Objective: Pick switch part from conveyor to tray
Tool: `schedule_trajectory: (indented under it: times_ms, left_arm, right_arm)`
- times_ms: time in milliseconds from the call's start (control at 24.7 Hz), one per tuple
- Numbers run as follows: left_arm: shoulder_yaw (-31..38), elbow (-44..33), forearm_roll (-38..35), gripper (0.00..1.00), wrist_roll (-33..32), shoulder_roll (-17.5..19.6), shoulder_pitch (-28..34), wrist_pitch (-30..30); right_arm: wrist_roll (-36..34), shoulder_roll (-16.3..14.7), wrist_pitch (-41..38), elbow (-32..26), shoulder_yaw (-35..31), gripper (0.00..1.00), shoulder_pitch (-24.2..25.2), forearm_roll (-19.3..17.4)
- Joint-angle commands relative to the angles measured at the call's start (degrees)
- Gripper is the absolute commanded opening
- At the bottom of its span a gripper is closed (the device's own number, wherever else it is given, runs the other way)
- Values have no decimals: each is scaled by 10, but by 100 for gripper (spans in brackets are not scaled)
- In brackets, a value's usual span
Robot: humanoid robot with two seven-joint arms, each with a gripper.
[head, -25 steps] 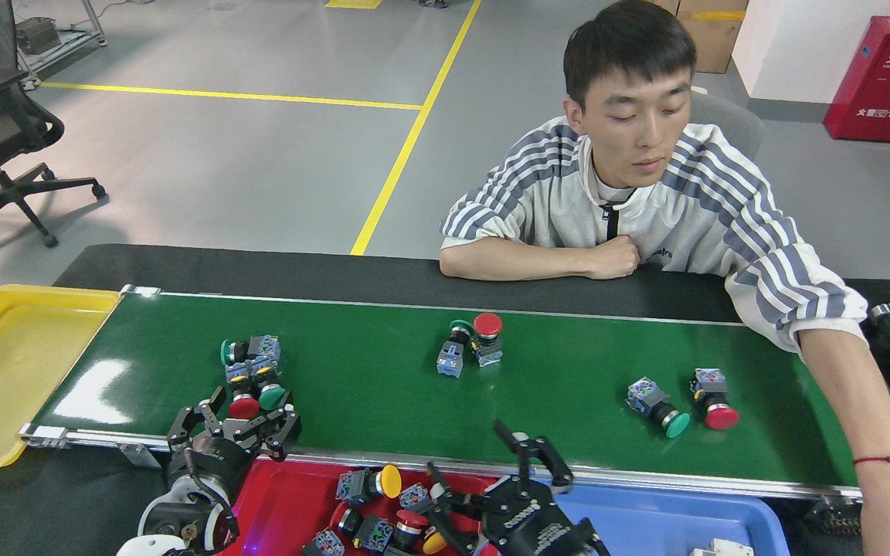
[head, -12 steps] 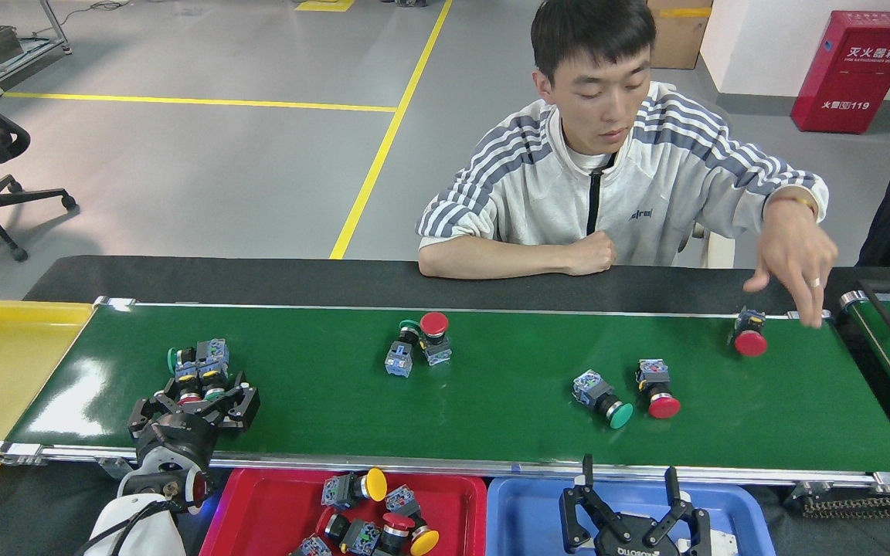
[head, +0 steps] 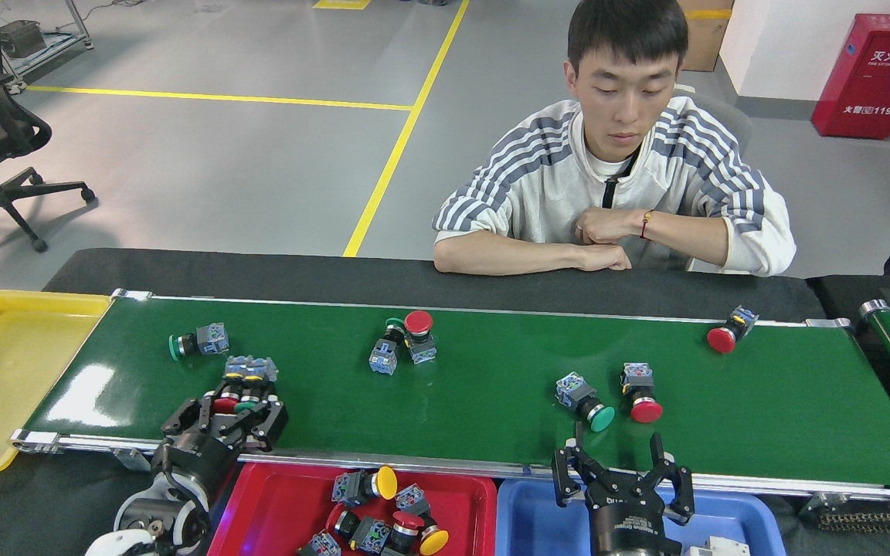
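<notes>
Left gripper (head: 230,408), seemingly clenched on two switch parts (head: 244,384), has barely moved; right gripper (head: 621,467) open

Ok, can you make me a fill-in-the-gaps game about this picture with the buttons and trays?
1. The belt carrying the buttons is coloured ____.
2. The tray holding sorted buttons is coloured ____.
3. The right gripper hangs above the ____ tray.
4. The tray at the belt's left end is coloured ____.

Missing words: green; red; blue; yellow
</notes>
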Motion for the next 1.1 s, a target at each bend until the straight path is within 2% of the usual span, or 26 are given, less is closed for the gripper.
schedule_trajectory:
  times_ms: [0, 41, 81, 365, 446, 487, 568, 649, 690, 852, 933, 1055]
  left_arm:
    - [1, -35, 3, 51, 1, 0, 16, -103]
    - [0, -44, 1, 84, 1, 0, 24, -121]
    - [-2, -49, 1, 100, 2, -1, 28, -123]
    - [9, -48, 1, 100, 2, -4, 28, -115]
    - [29, -48, 1, 100, 2, -6, 28, -82]
    - [41, -48, 1, 100, 2, -6, 28, -39]
    - [67, -42, 0, 100, 3, -6, 28, 77]
    - [87, -38, -1, 100, 3, -4, 28, 154]
    - [98, -32, 0, 100, 3, -3, 27, 177]
    - [127, -24, 1, 100, 4, 5, 28, 177]
    - [126, -26, 1, 100, 4, 5, 31, 172]
    - [126, -29, -1, 100, 13, 7, 42, 140]
  right_arm:
    - [11, 0, -3, 11, 0, 100, -18, 0]
    - [15, 2, -4, 21, 0, 100, -25, -1]
    - [16, 5, -4, 30, 0, 100, -29, -1]
    - [15, 30, -4, 96, 0, 97, -68, -4]
    - [15, 33, -3, 113, 0, 93, -81, -3]
    - [15, 33, -3, 123, 0, 90, -92, -3]
    - [15, 35, -4, 143, 0, 80, -109, -2]
    - [15, 37, -6, 153, 1, 70, -122, -1]
    - [16, 37, -12, 155, 1, 62, -124, 0]
    - [18, 37, -59, 168, 1, 14, -130, 2]
    - [18, 37, -61, 168, 1, 4, -130, 1]
    - [17, 37, -70, 165, 1, 2, -130, 0]
